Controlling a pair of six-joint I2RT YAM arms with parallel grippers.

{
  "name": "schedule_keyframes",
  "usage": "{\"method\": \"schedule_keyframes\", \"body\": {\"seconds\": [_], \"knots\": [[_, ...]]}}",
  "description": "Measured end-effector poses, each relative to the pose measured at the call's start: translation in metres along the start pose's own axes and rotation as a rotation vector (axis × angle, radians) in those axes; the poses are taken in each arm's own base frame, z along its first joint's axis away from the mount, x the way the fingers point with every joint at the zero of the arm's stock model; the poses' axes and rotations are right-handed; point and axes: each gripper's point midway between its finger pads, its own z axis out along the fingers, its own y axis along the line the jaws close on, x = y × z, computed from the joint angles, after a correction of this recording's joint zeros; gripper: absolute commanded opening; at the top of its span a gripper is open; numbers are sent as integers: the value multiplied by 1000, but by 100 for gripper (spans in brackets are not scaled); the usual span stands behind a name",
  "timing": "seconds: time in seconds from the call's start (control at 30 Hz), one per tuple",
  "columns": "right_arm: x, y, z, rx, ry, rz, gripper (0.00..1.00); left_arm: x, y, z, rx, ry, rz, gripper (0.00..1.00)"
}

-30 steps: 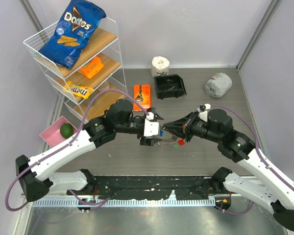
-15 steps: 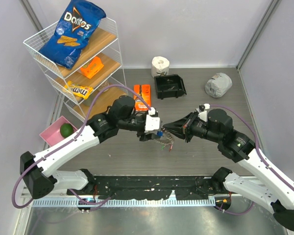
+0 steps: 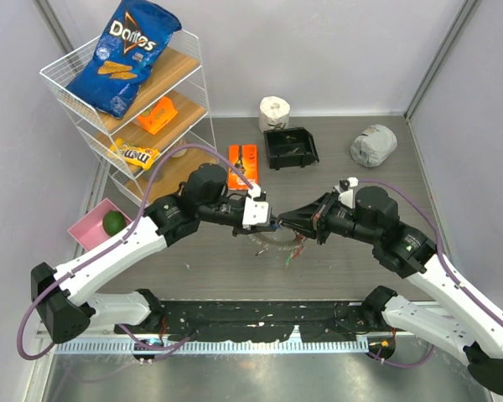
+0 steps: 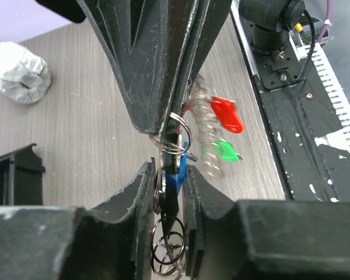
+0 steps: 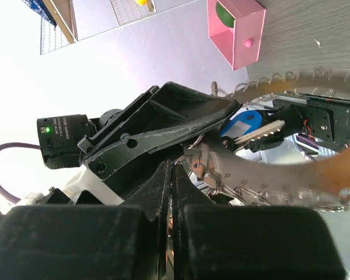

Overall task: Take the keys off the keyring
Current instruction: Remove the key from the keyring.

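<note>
Grey wood-grain table (image 3: 193, 268) in a pale-walled booth. We list, from the grippers outward:

- Left gripper (image 4: 169, 172): fingers closed against the blue-headed key (image 4: 176, 175) between them.
- Right gripper (image 5: 171, 168): fingers pressed together, pinching a small split ring of the keyring (image 5: 280, 80).
- The keyring hangs between both grippers above the table's middle. Its red-headed key (image 4: 226, 114) and green-headed key (image 4: 224, 151) dangle, blurred.
- Behind, we count a black bin (image 3: 291, 148), an orange packet (image 3: 243, 163) and a toilet roll (image 3: 274, 110).
- Far left, a wire rack (image 3: 67, 105) holds a Doritos bag (image 3: 126, 54).
</note>
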Motion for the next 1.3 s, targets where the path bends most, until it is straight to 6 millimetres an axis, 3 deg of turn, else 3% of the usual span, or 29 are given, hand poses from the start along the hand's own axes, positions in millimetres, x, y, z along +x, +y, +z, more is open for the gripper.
{"method": "schedule_keyframes", "body": {"seconds": [0.03, 0.07, 0.23, 0.3, 0.33, 0.47, 0.77, 0.93, 1.07, 1.13, 1.3], "knots": [[0, 0, 0, 0, 2, -1, 5, 0, -1, 0, 6, 0, -4, 3], [1, 0, 0, -1, 6, -1, 5, 0, -1, -1, 8, 1, -8, 0], [3, 2, -1, -8, 12, -6, 5, -3, 1, -1, 13, 8, -10, 0], [3, 2, -1, -10, 12, -8, 19, -3, 1, -2, 15, 11, -14, 0], [2, 1, -1, -10, 11, -8, 32, -2, 0, -2, 17, 12, -16, 0], [1, 2, -2, -32, 1, -15, 48, 3, -4, -3, 31, 30, -36, 0], [-11, 7, -19, -40, -88, -202, 47, 11, -11, -5, 31, 68, -141, 0], [-1, 29, -28, -60, -48, -574, 47, 12, -16, -5, 32, 79, -234, 0], [19, 45, -36, -112, 100, -1022, 48, 11, -27, -2, 79, 69, -327, 0], [22, 42, -39, -120, 152, -1230, 52, 12, -33, 1, 119, 71, -392, 0], [16, 5, -45, -106, 248, -1657, 54, 11, -40, 5, 211, 58, -563, 0]]}}
